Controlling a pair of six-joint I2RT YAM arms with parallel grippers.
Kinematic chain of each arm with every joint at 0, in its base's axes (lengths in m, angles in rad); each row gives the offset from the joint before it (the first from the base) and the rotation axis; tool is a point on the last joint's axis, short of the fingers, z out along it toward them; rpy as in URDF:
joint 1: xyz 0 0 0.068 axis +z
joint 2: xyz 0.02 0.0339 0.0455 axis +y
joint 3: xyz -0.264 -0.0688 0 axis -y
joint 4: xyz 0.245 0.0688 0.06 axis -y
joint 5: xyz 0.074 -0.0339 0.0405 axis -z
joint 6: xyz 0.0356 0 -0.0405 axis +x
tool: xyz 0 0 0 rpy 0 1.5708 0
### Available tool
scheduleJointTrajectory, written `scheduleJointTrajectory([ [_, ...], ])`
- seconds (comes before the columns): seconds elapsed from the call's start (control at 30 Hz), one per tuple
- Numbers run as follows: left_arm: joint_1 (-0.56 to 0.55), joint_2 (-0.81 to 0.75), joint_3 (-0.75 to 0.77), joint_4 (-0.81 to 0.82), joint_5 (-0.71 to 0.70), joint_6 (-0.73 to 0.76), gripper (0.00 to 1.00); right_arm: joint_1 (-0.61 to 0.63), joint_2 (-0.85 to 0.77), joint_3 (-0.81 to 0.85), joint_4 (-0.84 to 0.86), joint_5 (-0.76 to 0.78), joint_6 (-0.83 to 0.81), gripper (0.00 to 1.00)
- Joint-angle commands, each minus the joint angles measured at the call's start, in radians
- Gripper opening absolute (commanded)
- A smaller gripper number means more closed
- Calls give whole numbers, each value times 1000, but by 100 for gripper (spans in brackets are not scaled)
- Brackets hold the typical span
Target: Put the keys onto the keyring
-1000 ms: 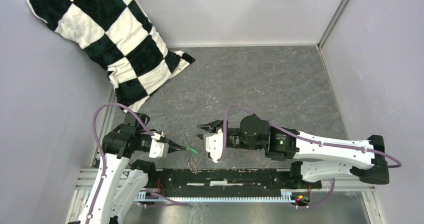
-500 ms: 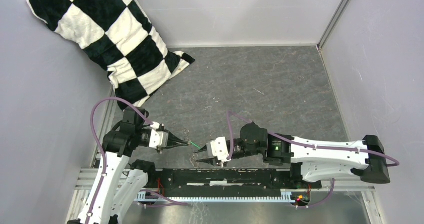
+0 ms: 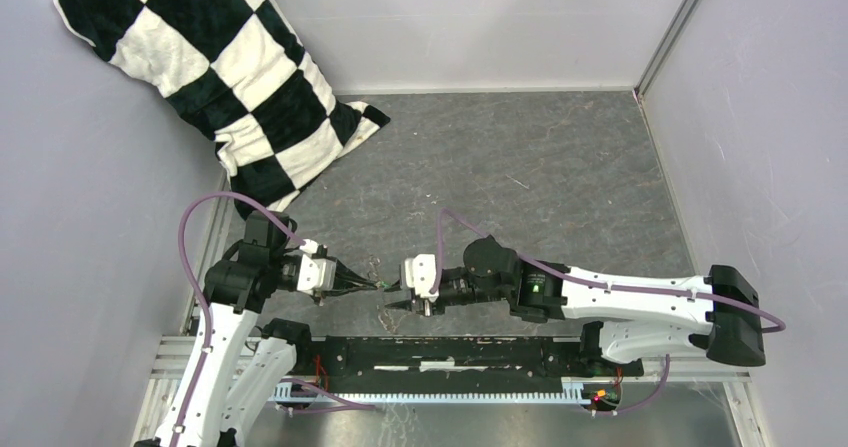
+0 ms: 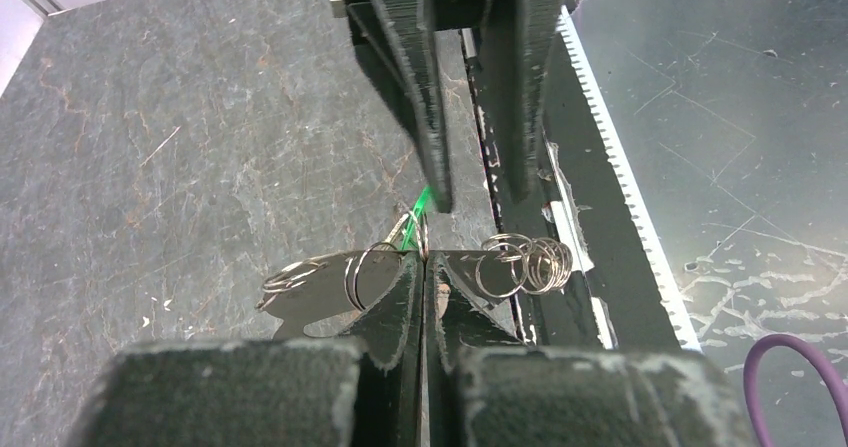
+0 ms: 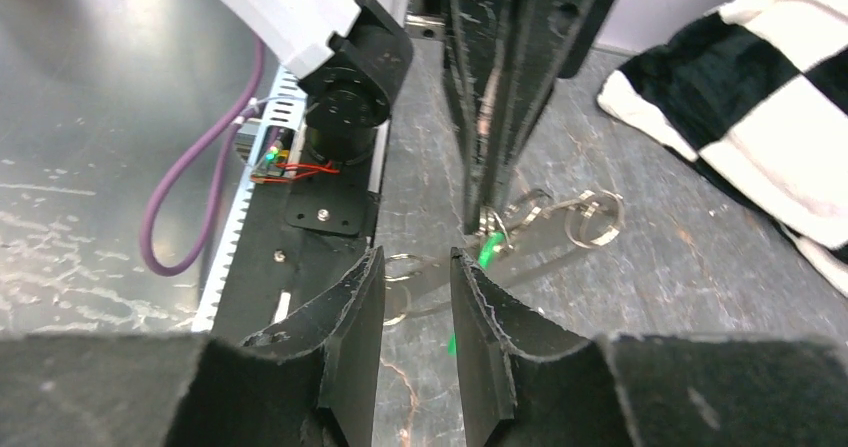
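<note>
The left gripper [image 4: 422, 260] has its jaws clenched flat together on a thin silvery metal keyring [image 4: 366, 273]. The keyring's flat metal plate runs out to both sides of the black fingertips, with small silvery split rings [image 4: 526, 263] hanging from it on both sides. A tiny key with a bright green plastic head [image 4: 424, 205] sticks out just past those tips. Whether the key is also pinched between them, I cannot tell.

The right gripper [image 5: 415, 265] faces the left one tip to tip, its jaws released and parted by a narrow gap with nothing grasped. In the left wrist view, one of its ribbed black fingers [image 4: 432, 117] ends right at the green head, touching or nearly so. The other finger stands apart from it, over some of the rings.

Keyring and key hang above a dark grey mottled tabletop [image 3: 560, 157], close to the black rail [image 3: 480, 352] at its near edge. A black-and-white chequered pillow [image 3: 215, 77] leans in the far left corner, well apart from both arms.
</note>
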Motion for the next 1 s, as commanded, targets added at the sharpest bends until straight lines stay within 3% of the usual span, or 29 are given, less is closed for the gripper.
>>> scheduleJointTrajectory([
  [0.0,-2,-9,41,26,57,-40,2,-24,4,-4,24,58,29,37],
  [0.6,-2,-12,45,26,68,-45,2,-30,29,52,36,98,-56,38],
  [0.97,-1,-27,22,26,44,-25,2,-27,36,86,46,37,-66,30],
])
